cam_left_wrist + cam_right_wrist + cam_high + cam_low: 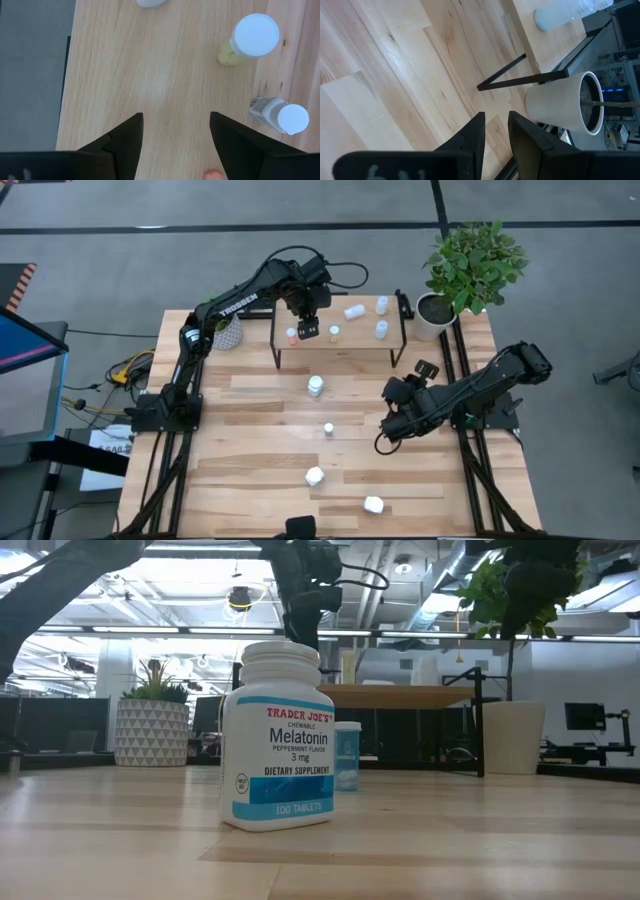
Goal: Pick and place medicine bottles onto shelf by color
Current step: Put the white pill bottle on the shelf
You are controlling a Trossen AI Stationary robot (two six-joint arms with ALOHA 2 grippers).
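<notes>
The light-wood shelf (pixel 340 345) stands at the table's far side. On it stand an orange-red bottle (pixel 292 335), a yellow bottle (pixel 334 332) and two pale-blue bottles (pixel 381 329), and a white bottle (pixel 354 311) lies on its side. My left gripper (pixel 307 330) is over the shelf between the orange-red and yellow bottles, pointing down, open (pixel 176 125) and empty. The yellow bottle (pixel 252 40) is ahead of it, and a bit of orange-red (pixel 214 174) shows beside one finger. My right gripper (pixel 386 430) waits raised at the table's right, with a narrow gap between its fingers (pixel 496 125), and is empty.
On the table stand a white bottle (pixel 315 386), a small bottle (pixel 328 429) and two white bottles (pixel 314 476) near the front; one of them, labelled Melatonin (pixel 277 740), fills the low view. A plant in a white pot (pixel 435 315) stands at the far right and a patterned pot (pixel 228 335) at the far left.
</notes>
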